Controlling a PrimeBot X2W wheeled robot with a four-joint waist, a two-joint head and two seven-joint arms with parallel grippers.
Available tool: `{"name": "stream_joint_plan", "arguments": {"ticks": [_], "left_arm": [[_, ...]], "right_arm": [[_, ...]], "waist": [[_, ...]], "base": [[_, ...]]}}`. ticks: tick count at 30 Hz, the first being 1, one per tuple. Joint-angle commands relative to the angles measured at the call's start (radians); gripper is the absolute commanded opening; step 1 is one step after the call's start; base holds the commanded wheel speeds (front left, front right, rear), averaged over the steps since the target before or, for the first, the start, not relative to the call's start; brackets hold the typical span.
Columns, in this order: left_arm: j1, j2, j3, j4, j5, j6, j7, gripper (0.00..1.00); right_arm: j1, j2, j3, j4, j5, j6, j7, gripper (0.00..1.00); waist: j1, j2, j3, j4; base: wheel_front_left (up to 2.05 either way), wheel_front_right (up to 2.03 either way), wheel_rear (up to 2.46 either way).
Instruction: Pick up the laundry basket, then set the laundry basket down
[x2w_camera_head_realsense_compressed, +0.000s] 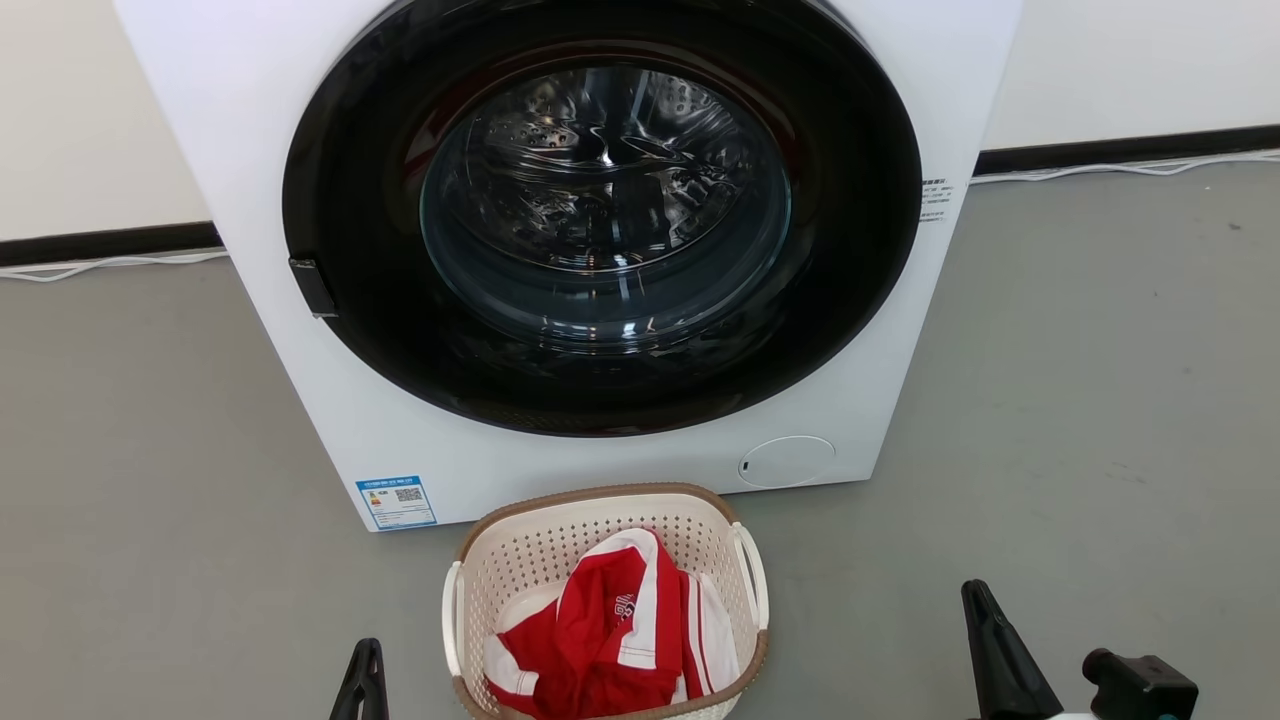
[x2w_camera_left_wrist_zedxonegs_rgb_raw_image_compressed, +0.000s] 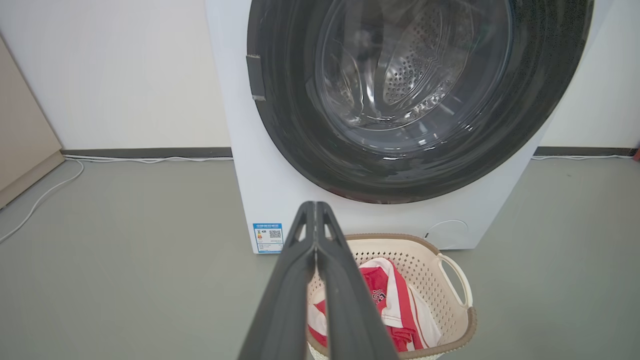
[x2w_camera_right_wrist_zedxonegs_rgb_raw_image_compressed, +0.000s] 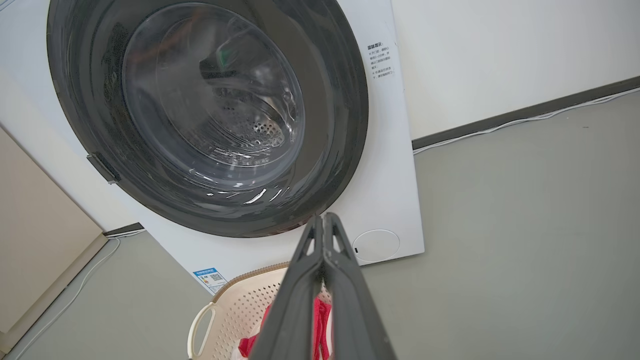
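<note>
The laundry basket (x2w_camera_head_realsense_compressed: 600, 492) stands on the grey floor (x2w_camera_head_realsense_compressed: 1100, 400), just in front of the white washer (x2w_camera_head_realsense_compressed: 600, 460) and below its round dark door (x2w_camera_head_realsense_compressed: 600, 220), which is closed. A red-and-white garment (x2w_camera_head_realsense_compressed: 610, 640) lies crumpled inside it, below the brown rim. One white loop handle shows on each short side of the basket.

In the head view the basket sits between the two arms. The left jaws are near its left handle but apart from it, and the right jaws are well off to its right.

In the left wrist view the left fingers (x2w_camera_left_wrist_zedxonegs_rgb_raw_image_compressed: 300, 280) lie pressed flat against each other right up to the tips, so the left jaws are clenched on nothing. The basket (x2w_camera_left_wrist_zedxonegs_rgb_raw_image_compressed: 425, 280) lies beyond them and to the right. The right fingers (x2w_camera_right_wrist_zedxonegs_rgb_raw_image_compressed: 345, 280) meet the same way in the right wrist view – clenched and empty – with the basket (x2w_camera_right_wrist_zedxonegs_rgb_raw_image_compressed: 240, 310) low and to the left behind them.

A blue label (x2w_camera_head_realsense_compressed: 397, 502) sits at the washer's lower left corner, and a pale cable (x2w_camera_head_realsense_compressed: 110, 263) runs along the dark skirting.
</note>
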Motion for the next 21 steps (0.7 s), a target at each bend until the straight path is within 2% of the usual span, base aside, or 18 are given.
{"name": "stream_joint_plan", "arguments": {"ticks": [1,3,7,21], "left_arm": [[-0.01,0.005,0.005,-0.024,-0.041,-0.007,0.007,0.0],[-0.015,0.006,0.007,-0.02,-0.068,-0.012,0.012,0.0],[-0.029,0.009,0.01,-0.008,-0.12,-0.021,0.021,0.0],[-0.072,0.015,0.021,0.027,-0.286,-0.054,0.051,0.0]], "right_arm": [[-0.027,-0.003,-0.002,-0.026,0.04,0.0,0.007,0.0],[-0.029,-0.005,-0.003,-0.026,0.063,0.0,0.012,0.0],[-0.035,-0.007,-0.005,-0.025,0.108,0.001,0.021,0.0],[-0.054,-0.013,-0.012,-0.026,0.253,0.001,0.053,0.0]], "waist": [[0.0016,0.0,-0.001,0.001],[0.0021,0.0,-0.002,0.002],[0.0001,0.0,0.001,0.003],[0.0,0.0,0.003,0.009]], "base": [[0.0,0.0,0.0],[0.0,0.0,0.0],[0.0,0.0,0.0],[0.0,0.0,0.0]]}}
